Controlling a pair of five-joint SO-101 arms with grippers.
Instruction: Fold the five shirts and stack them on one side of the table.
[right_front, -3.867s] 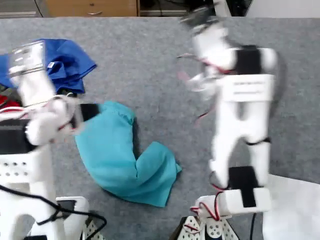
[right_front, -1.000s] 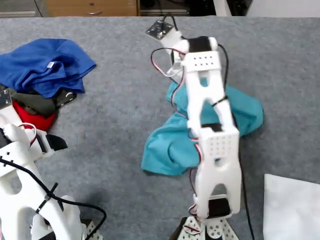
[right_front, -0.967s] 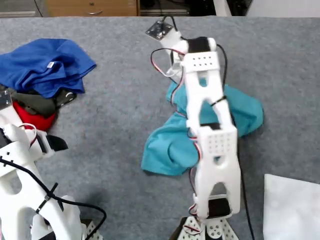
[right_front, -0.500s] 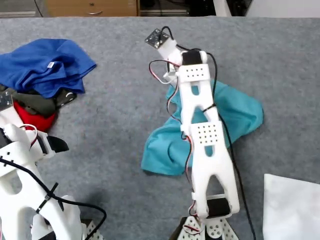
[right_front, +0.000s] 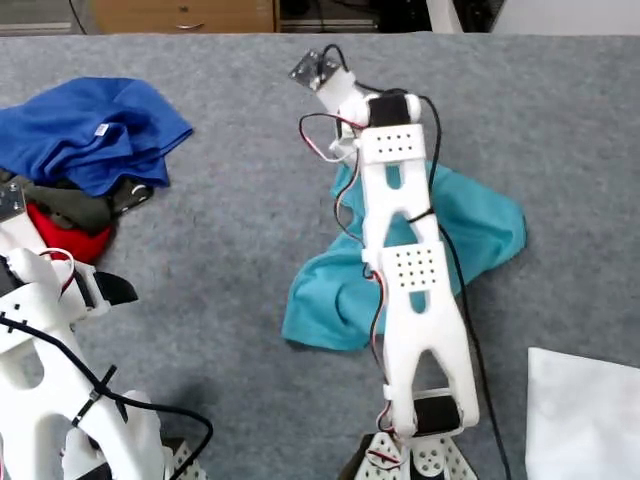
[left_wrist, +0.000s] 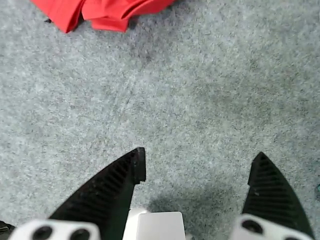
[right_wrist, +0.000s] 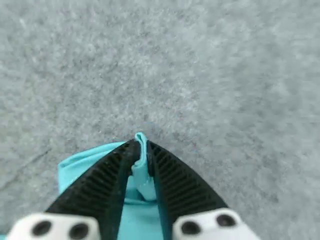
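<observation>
A teal shirt (right_front: 470, 225) lies crumpled at the table's middle, partly under my right arm (right_front: 400, 200), which stretches over it toward the far side. My right gripper (right_wrist: 141, 145) is shut on a thin edge of the teal shirt (right_wrist: 90, 162), just above the grey table. At the far left lies a pile with a blue shirt (right_front: 95, 125) on top, a dark shirt (right_front: 90, 205) and a red shirt (right_front: 65, 240) below it. My left gripper (left_wrist: 200, 160) stands open over bare table, with the red shirt (left_wrist: 105, 10) just beyond its fingers.
A white cloth or sheet (right_front: 585, 420) lies at the near right corner. The grey table (right_front: 230, 260) is bare between the pile and the teal shirt. Wooden drawers (right_front: 180, 15) stand behind the far edge.
The teal shirt has gone from left of centre to right of centre. In the last second my right gripper closed on the shirt's edge. The left arm moved lower and across earlier, then kept still.
</observation>
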